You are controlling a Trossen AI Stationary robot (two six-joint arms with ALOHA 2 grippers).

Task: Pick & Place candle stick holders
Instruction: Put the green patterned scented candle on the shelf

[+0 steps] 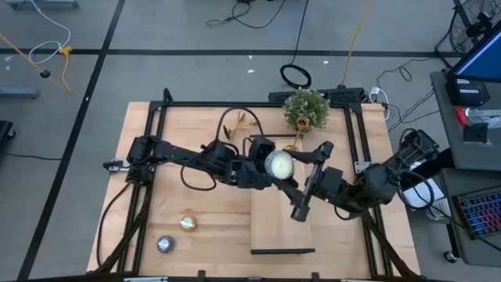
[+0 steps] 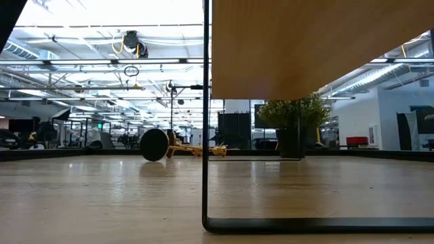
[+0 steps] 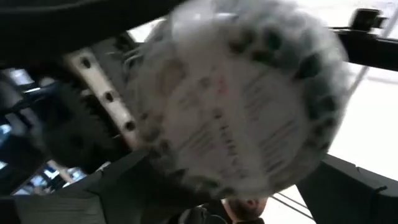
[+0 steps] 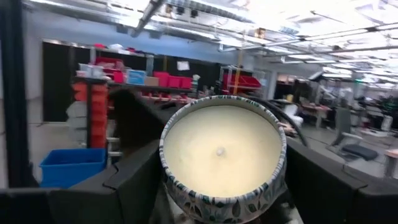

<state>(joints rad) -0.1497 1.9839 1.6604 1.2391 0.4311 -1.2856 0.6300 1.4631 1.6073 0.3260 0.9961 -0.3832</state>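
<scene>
Left wrist view blurred: only the candle tin's [image 3: 249, 99] underside. Both grippers meet mid-table at the tin [image 1: 279, 164]. Right gripper [image 1: 291, 166] grasps it; left gripper [image 1: 264, 168] is open, but whether it's gripping or releasing is unclear. Gold candle holders [image 1: 239, 121] lie behind, near the plant [image 1: 306, 108].

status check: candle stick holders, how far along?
Done: one gold holder stands on the wooden shelf. In hand: a candle tin, not a holder, held in the right hand, with the left hand at its underside. Left: one gold holder and a second holder lie at the back near the plant.
</scene>
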